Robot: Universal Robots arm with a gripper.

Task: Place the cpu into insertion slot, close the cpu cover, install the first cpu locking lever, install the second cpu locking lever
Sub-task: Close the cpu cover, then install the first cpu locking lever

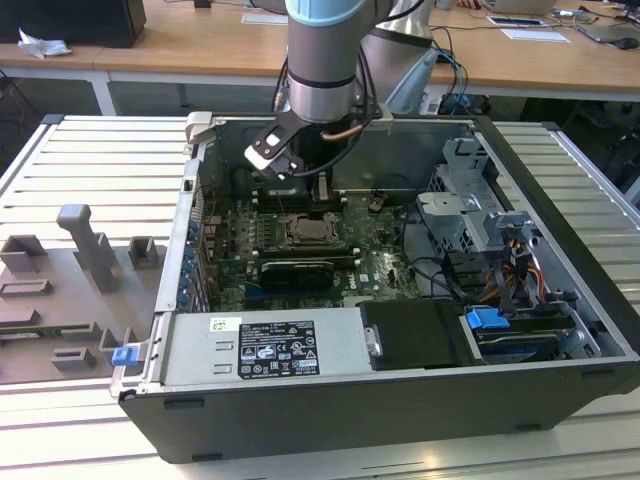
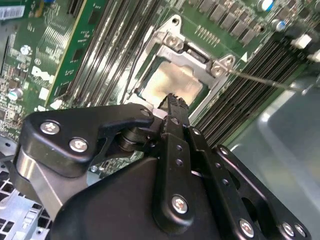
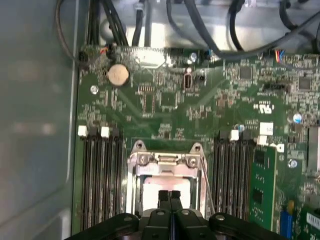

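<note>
one cpu [image 3: 150, 192] flat, face up, in insertion slot [image 3: 134, 165]

Shiny metal cpu cover [image 2: 207, 92], satin-metal cpu [image 2: 172, 82], matt black fingers [image 2: 172, 107]

Pale cpu [image 3: 155, 185] lies in the insertion slot [image 3: 196, 148], silvery cpu cover [image 3: 165, 170] framing it.

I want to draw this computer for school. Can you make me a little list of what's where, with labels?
Place: open computer case, green motherboard inside
Tool: shut, nothing between its tips, poised over the cpu; contact unclear
Cpu: lying in the insertion slot
Cpu cover: looks folded down around the cpu
Locking lever: a thin metal rod sticking out beside the socket
Memory slots: long black rows on both sides of the socket
</note>
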